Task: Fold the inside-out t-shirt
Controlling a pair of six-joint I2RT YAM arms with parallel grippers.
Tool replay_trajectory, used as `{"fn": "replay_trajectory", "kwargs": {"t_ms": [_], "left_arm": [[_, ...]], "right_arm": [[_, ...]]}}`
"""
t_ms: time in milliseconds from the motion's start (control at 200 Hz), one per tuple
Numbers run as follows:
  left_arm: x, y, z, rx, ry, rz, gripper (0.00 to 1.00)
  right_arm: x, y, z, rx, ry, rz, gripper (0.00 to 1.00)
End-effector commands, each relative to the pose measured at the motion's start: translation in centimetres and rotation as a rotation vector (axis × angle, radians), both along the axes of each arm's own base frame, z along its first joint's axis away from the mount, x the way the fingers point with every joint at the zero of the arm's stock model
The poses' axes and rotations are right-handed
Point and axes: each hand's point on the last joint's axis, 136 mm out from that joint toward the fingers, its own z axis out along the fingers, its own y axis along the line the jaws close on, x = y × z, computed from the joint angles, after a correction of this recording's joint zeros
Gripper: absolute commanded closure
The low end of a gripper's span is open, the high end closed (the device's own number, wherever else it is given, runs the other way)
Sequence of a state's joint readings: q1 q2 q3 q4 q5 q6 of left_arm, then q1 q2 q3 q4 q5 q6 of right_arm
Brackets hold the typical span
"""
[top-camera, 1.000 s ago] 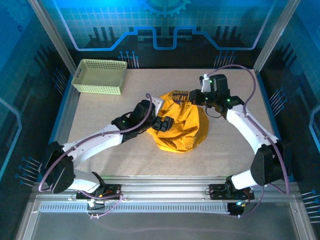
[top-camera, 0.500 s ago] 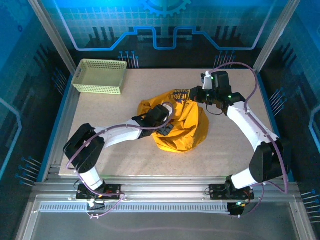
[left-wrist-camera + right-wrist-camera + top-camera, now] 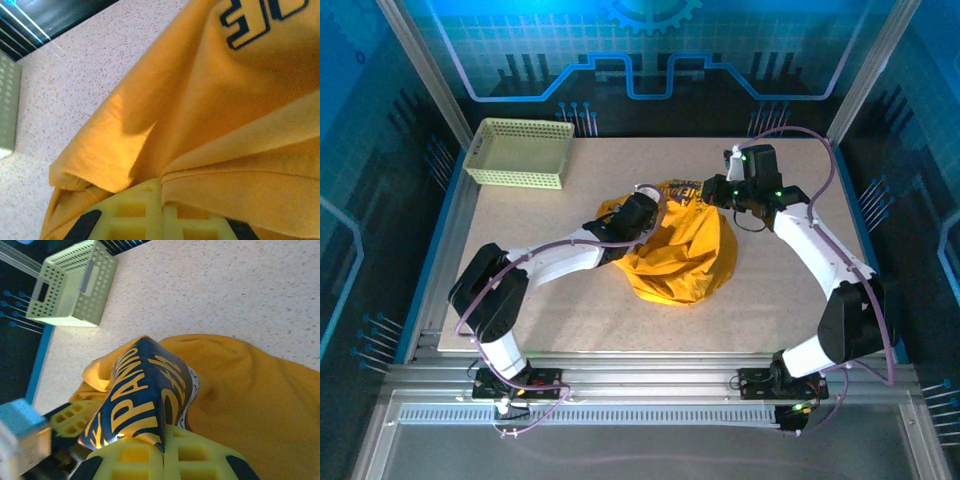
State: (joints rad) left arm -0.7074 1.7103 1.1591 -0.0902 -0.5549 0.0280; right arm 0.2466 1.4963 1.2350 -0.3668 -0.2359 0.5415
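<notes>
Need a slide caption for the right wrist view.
Right gripper pinching a printed fold of the t-shirt; table and mesh basket beyond.

We see a t-shirt lying in a bunched heap near the middle of the table. It is soft and mustard yellow, with lots of folds. The near part is a round, puffy lump. At the far edge a dark blue patch with big yellow letters is turned up and folded over. Dark letter outlines show on the yellow cloth too.
</notes>
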Motion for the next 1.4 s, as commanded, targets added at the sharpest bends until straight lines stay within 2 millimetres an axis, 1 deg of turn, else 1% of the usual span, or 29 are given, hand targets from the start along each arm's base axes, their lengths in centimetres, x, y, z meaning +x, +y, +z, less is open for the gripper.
{"fn": "replay_trajectory", "kwargs": {"t_ms": [0,105,160,220,255,275,320,360,415,500,580,625,640,645,660,680,705,710,735,795,875,935,1056,1141,1266,1311,1366,1396], "left_arm": [[-0.5,-1.0,8.2,-0.204,-0.087,-0.027,1.00],[-2.1,-1.7,13.5,-0.378,-0.118,-0.081,1.00],[-2.8,-2.3,15.3,-0.443,-0.112,-0.120,1.00],[-2.8,-2.8,16.4,-0.473,-0.096,-0.138,1.00],[-2.7,-3.1,16.7,-0.480,-0.085,-0.136,1.00],[-2.6,-3.2,16.8,-0.482,-0.076,-0.133,1.00],[-2.2,-3.4,16.9,-0.491,-0.058,-0.128,1.00],[-1.9,-3.6,17.0,-0.504,-0.044,-0.123,1.00],[-1.4,-3.5,17.1,-0.526,-0.022,-0.106,1.00],[-0.6,-3.4,17.1,-0.554,0.008,-0.086,1.00],[-0.1,-3.6,17.3,-0.571,0.015,-0.084,1.00],[0.1,-3.5,17.3,-0.577,0.018,-0.078,1.00],[0.2,-3.5,17.3,-0.580,0.018,-0.076,1.00],[0.2,-3.5,17.3,-0.580,0.019,-0.075,1.00],[0.3,-3.4,17.3,-0.581,0.018,-0.073,1.00],[0.3,-3.4,17.3,-0.584,0.020,-0.073,1.00],[0.3,-3.4,17.4,-0.588,0.021,-0.073,1.00],[0.3,-3.3,17.5,-0.589,0.019,-0.073,1.00],[0.4,-3.3,17.5,-0.591,0.019,-0.074,1.00],[0.4,-3.2,17.6,-0.594,0.015,-0.070,1.00],[0.4,-3.0,17.9,-0.597,0.011,-0.067,1.00],[0.3,-2.8,18.1,-0.598,0.007,-0.065,1.00],[0.1,-2.6,18.4,-0.604,0.003,-0.064,1.00],[-0.1,-2.4,18.7,-0.606,0.000,-0.064,1.00],[-0.2,-2.1,19.0,-0.611,-0.004,-0.061,1.00],[-0.2,-2.0,19.1,-0.614,-0.005,-0.060,1.00],[-0.2,-1.7,19.2,-0.614,-0.007,-0.053,1.00],[-0.1,-1.6,19.2,-0.612,-0.008,-0.051,1.00]], "right_arm": [[1.5,-1.7,-2.1,-0.100,0.024,-0.044,1.00],[3.0,-1.9,-3.3,-0.141,0.031,-0.045,1.00],[3.7,-1.7,-3.9,-0.152,0.042,-0.042,1.00],[4.3,-1.5,-4.2,-0.162,0.043,-0.032,1.00],[4.4,-1.4,-4.0,-0.170,0.044,-0.032,0.92],[4.5,-1.5,-3.9,-0.176,0.044,-0.034,0.85],[4.2,-1.6,-3.3,-0.196,0.027,-0.033,0.66],[3.7,-1.7,-2.6,-0.227,0.004,-0.037,0.53],[2.5,-1.8,-1.4,-0.275,-0.039,-0.041,0.43],[-0.1,-1.5,0.8,-0.341,-0.116,-0.022,0.36],[-3.0,-0.2,2.1,-0.364,-0.178,0.028,0.34],[-4.8,1.3,2.4,-0.335,-0.206,0.086,0.33],[-5.1,1.7,2.4,-0.328,-0.212,0.098,0.33],[-5.5,2.1,2.3,-0.321,-0.215,0.116,0.33],[-5.8,2.4,2.4,-0.312,-0.220,0.126,0.33],[-6.6,3.4,2.2,-0.291,-0.225,0.159,0.33],[-7.1,4.0,1.9,-0.275,-0.225,0.180,0.32],[-7.4,4.5,1.9,-0.265,-0.228,0.194,0.32],[-8.0,5.3,1.5,-0.246,-0.224,0.218,0.33],[-8.9,7.1,0.2,-0.210,-0.216,0.260,0.33],[-9.0,8.4,-1.5,-0.194,-0.203,0.268,0.31],[-8.3,8.7,-3.2,-0.202,-0.172,0.249,0.31],[-6.8,9.1,-5.5,-0.233,-0.145,0.214,0.33],[-5.5,8.3,-6.8,-0.299,-0.126,0.149,0.36],[-4.0,7.4,-8.2,-0.379,-0.126,0.091,0.38],[-3.6,7.2,-8.5,-0.403,-0.125,0.081,0.45],[-3.2,7.0,-8.5,-0.425,-0.127,0.072,0.58],[-3.2,7.0,-8.2,-0.427,-0.136,0.076,0.67]]}}
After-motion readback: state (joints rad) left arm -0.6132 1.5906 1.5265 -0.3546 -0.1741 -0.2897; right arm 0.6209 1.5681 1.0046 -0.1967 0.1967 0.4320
